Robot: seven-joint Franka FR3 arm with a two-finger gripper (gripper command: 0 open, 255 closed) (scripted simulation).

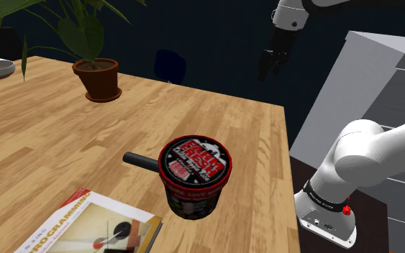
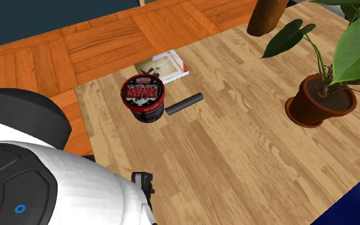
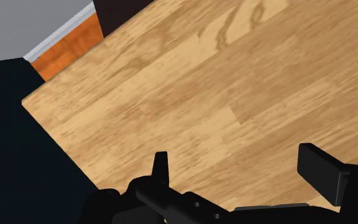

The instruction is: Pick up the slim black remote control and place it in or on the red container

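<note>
1. The slim black remote (image 1: 137, 159) lies flat on the bench (image 1: 64, 115), just beside the red container (image 1: 196, 164), on the shoulder view's left of it. The end toward the container is hidden behind it, so contact cannot be confirmed.
2. Little room is available at that end. A finger may be driven against the container's wall on descent, and the container may be pushed or tipped. A grasp at the end farthest from the container is judged safer.
3. The container's top appears to be closed by a printed lid. A remote laid across it is expected to overhang, and it may slide off if released off-centre.
4. The gripper (image 1: 269, 68) is seen high above the bench, well apart from the container, up and to the shoulder view's right of it.
5. In the wrist view, the fingers of the gripper (image 3: 239, 162) are spread wide, with bare bench wood between them. Nothing is held or touched.
</note>
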